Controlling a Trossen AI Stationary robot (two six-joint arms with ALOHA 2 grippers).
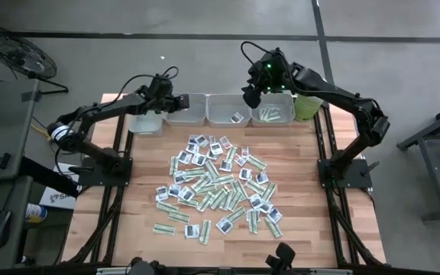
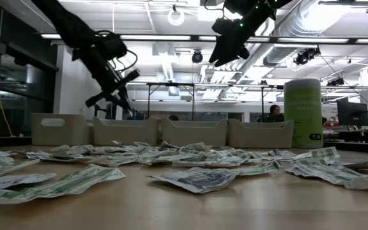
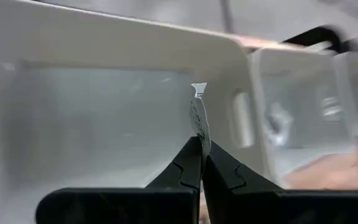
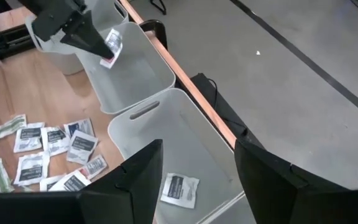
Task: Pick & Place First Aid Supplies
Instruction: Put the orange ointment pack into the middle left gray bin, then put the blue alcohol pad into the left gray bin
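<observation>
Left tool hangs over the grey rectangular plastic trays along the worktop's far edge, its tips pressed onto the bottom edge of a small white squarish sachet, seen edge-on, thin as paper. It looks feather-light and floppy, so an edge pinch suits it; flat ones on the wood will likely need a fingertip slid under a lifted corner.

The heap of narrow green-white strips and white squarish sachets covers the middle of the wooden worktop. Their dark marks are too small to read.

Right tool hovers over the third tray, fingers partly open, holding nothing; one white sachet lies below it.

At the far right corner stands a tall pale green cylinder tub; its print is unreadable.
</observation>
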